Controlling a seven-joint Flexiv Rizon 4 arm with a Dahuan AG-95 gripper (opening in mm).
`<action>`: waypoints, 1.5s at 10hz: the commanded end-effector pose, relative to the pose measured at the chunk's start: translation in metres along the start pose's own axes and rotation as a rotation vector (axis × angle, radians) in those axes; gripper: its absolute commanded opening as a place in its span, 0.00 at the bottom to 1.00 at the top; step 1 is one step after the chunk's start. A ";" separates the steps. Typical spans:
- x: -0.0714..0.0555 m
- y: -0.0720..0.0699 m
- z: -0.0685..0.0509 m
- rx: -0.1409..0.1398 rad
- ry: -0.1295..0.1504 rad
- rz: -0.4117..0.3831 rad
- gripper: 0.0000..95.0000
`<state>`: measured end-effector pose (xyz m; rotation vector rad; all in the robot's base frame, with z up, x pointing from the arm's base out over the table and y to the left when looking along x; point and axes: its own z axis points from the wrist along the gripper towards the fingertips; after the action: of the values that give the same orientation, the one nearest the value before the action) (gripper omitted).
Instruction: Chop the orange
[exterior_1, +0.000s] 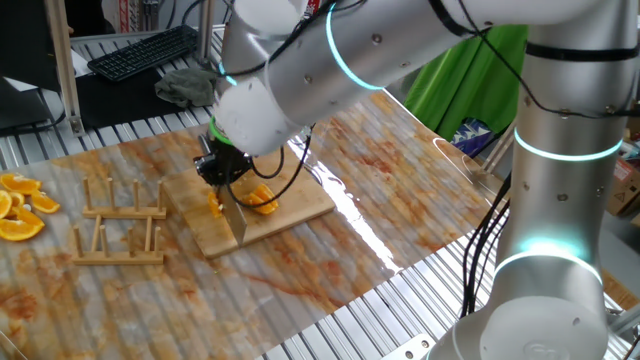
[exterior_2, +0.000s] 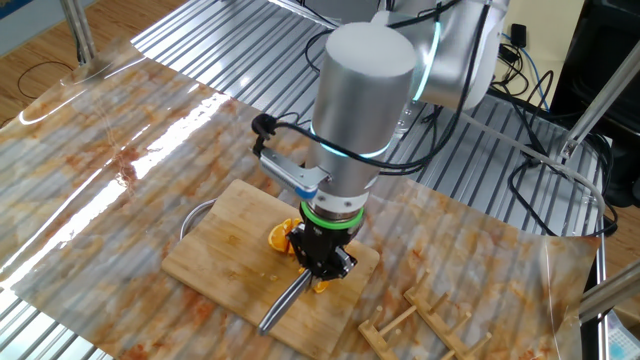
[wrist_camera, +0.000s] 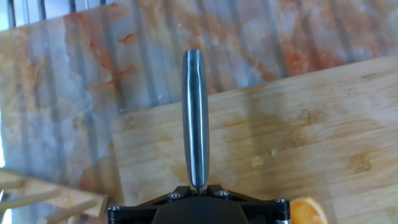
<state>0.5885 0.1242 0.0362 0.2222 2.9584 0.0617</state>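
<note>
The gripper (exterior_2: 322, 262), clamped on a knife (wrist_camera: 195, 118), stands over the board (exterior_1: 290, 215) with the orange (exterior_1: 262, 197) just beside its fingers.

My pincer (exterior_2: 322, 262) is black, under a silver arm (exterior_2: 362, 90) ringed with glowing cyan. Below it lies the bright orange (exterior_1: 262, 198), paler at the rind, on a light tan board (exterior_2: 225, 255). A steel-grey knife (wrist_camera: 195, 118) juts past it. The table (exterior_1: 330, 250) around is marbled grey streaked with rusty orange.
</note>
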 end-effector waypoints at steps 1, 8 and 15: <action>0.003 -0.001 -0.004 -0.006 -0.003 0.005 0.00; -0.001 -0.001 -0.033 0.003 0.072 0.012 0.00; -0.004 -0.025 -0.051 0.000 0.102 -0.045 0.00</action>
<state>0.5789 0.0964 0.0850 0.1549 3.0622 0.0663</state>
